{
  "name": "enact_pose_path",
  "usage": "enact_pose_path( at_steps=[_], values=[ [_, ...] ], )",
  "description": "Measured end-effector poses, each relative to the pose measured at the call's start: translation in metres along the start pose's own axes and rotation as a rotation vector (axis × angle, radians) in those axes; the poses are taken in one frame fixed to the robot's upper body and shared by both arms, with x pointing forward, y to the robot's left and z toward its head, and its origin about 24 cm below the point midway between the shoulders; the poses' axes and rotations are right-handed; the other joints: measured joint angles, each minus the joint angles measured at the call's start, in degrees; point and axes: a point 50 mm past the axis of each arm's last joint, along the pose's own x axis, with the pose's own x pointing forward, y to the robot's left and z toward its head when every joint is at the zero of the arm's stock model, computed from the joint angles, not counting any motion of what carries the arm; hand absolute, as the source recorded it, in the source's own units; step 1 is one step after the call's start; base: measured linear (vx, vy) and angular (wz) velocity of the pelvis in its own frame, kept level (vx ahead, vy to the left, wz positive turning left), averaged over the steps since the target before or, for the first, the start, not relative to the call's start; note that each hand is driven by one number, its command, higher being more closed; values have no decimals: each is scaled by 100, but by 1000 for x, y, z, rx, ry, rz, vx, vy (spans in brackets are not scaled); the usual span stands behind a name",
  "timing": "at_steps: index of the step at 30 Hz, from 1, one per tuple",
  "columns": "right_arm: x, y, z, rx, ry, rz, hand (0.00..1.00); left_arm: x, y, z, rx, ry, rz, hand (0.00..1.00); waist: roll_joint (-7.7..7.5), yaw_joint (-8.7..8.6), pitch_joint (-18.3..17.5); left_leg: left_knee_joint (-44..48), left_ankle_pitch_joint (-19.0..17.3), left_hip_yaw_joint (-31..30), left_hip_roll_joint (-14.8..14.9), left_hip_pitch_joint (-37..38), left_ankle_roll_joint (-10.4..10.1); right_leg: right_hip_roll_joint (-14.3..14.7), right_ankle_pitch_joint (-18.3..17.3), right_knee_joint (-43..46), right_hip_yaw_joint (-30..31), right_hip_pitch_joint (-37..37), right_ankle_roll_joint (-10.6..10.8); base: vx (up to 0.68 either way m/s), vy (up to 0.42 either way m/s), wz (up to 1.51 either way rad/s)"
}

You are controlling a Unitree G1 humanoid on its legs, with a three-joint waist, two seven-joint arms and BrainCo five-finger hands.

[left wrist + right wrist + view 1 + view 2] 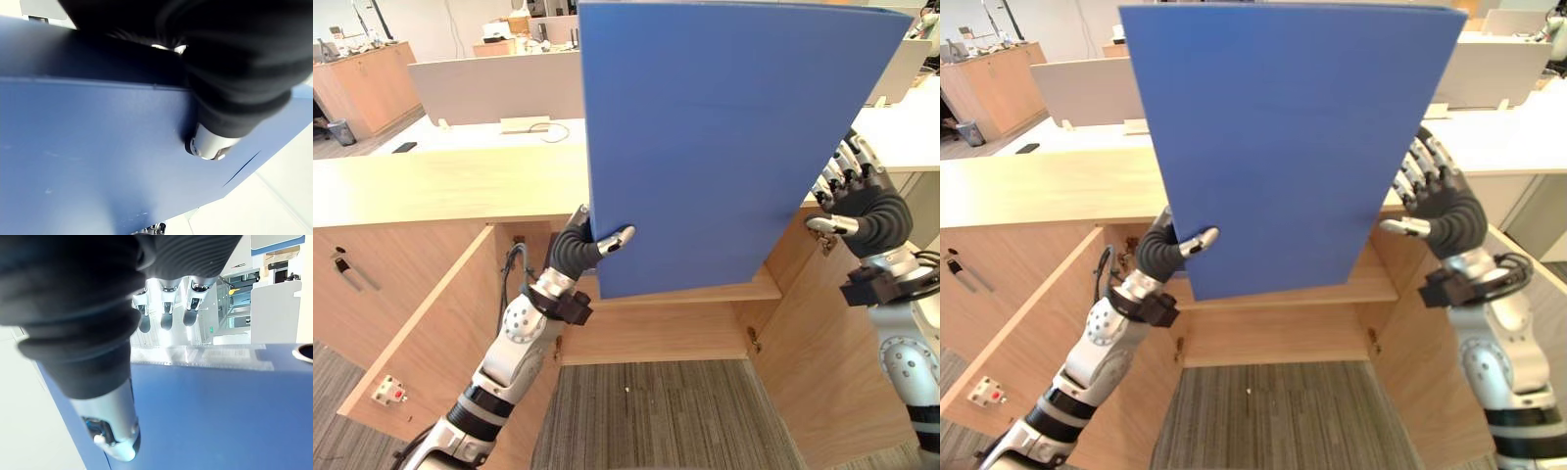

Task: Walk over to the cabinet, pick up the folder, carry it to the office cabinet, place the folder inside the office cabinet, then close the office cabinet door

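The large blue folder (724, 137) stands upright in the air between my two hands, in front of the open office cabinet (440, 186). My left hand (576, 250) grips its lower left corner, thumb (208, 147) pressed on the front face and the fingers hidden behind. At the folder's right edge my right hand (867, 211) has straight fingers (166, 308) reaching past the spine and its thumb (112, 426) held clear of the blue cover (220, 411). The folder's bottom edge hangs just above the cabinet's inner shelf (705, 294).
Both wooden cabinet doors are swung out, the left door (431, 333) and the right door (813, 362), with grey carpet (656, 411) between them. White desks and a partition (489, 88) stand behind the cabinet top.
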Motion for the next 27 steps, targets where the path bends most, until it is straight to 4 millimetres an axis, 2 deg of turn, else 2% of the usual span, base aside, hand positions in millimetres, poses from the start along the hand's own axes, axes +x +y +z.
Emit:
enact_pose_path(
  at_steps=[10,14,20,27],
  values=[
    [34,-37,36,-151,-34,-48,0,-2,1,-9,0,55,-34,100,-41,16,-48,-1,21,-20,4,-18,7,0,-17,-27,-18,-4,22,15,-41,1],
    [46,-47,42,-155,-51,-92,0,1,0,-8,-24,51,-46,100,-68,24,-88,-1,36,-60,10,-36,9,3,0,-33,-64,2,0,24,-42,5],
    [57,-43,45,-130,-73,-74,0,3,0,-7,-43,44,-51,100,-64,45,-96,0,82,-139,24,-101,19,12,15,-46,-155,-6,-18,17,-42,8],
    [58,-36,31,-55,-18,-18,0,3,-3,-9,-105,47,-46,100,-86,114,-83,0,90,-146,28,-101,22,15,15,-52,-160,-3,-19,12,-30,0]
  ],
)
